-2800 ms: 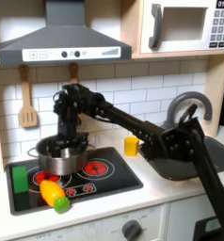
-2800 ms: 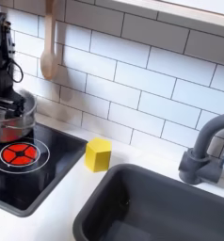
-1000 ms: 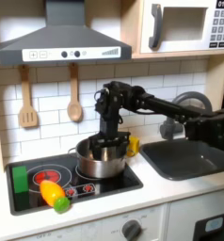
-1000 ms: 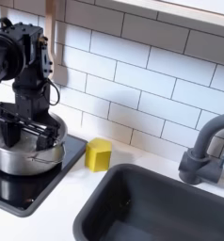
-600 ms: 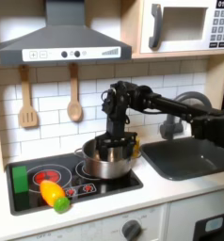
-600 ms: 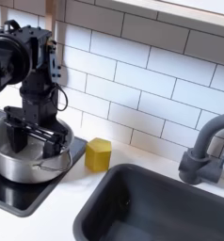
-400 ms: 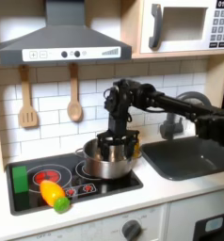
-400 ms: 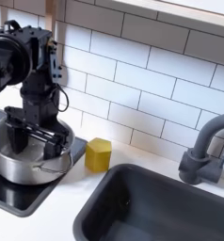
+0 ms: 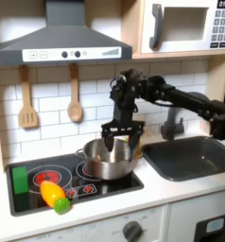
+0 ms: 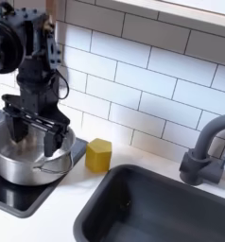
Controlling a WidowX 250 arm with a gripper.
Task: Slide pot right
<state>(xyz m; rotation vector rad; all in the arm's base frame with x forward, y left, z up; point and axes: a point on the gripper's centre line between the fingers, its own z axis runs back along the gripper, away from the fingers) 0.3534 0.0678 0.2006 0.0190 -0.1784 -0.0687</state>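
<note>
The shiny silver pot (image 9: 105, 168) sits on the right burner of the black stovetop (image 9: 39, 194) in the first exterior view. In the second exterior view the pot (image 10: 20, 168) is at the left edge. My black gripper (image 9: 121, 142) hangs just above the pot's rim, its fingers spread and holding nothing. In the second exterior view the gripper (image 10: 34, 140) hovers over the pot's back half, with one fingertip (image 10: 56, 144) clear of the rim.
A small yellow block (image 10: 98, 154) stands on the counter between stove and sink (image 10: 162, 203). A green block (image 9: 21, 178) and a yellow-orange toy (image 9: 56, 197) lie at the stove's front left. Wooden spoons (image 9: 75, 95) hang on the tiled wall. The faucet (image 10: 204, 151) stands at the right.
The pot has slid from the left burner to the right burner in the first exterior view. In the last moments the gripper rose off the pot's rim, with its fingers spread.
</note>
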